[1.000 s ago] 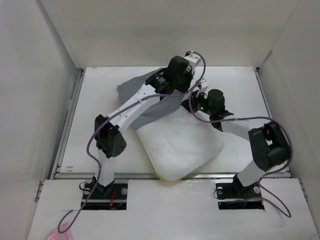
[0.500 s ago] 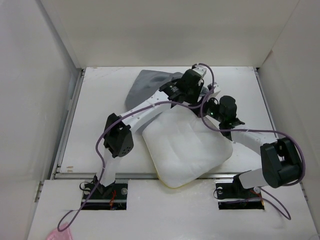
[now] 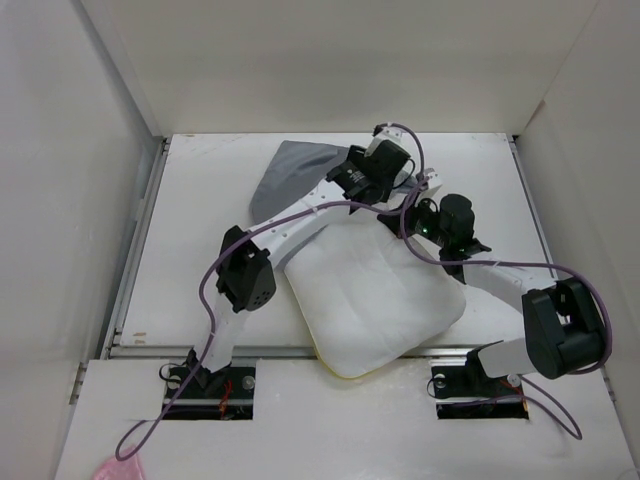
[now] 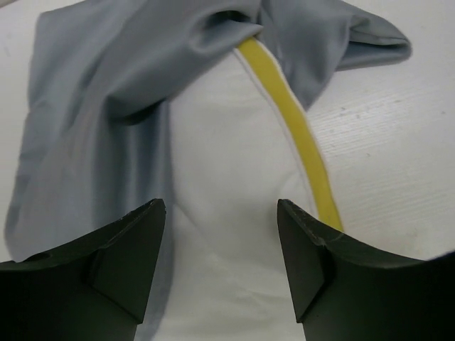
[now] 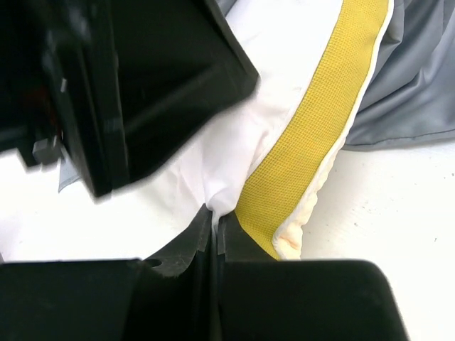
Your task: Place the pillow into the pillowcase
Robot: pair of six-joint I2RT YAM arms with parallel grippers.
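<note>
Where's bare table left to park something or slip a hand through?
Free: the left strip of the table, between its left edge and the pillowcase; also the far right corner beyond the right claw. Crowded: the middle, where the right claw is shut on the pillow's far edge.

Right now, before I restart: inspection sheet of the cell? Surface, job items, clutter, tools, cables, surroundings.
Surface: white table, no spills seen.
Job's things: pillow lies mid-table. Its far corner, with the yellow band, sits inside the mouth of the grey pillowcase. Most of the pillow is outside.
Clutter: pink scrap on the front ledge, off the table.
Tools: left tool open, above the pillow. Right tool shut on pillow fabric beside the band.
Cables: purple cables loop loosely along both arms. No snag visible.
Surroundings: white walls on three sides.
</note>
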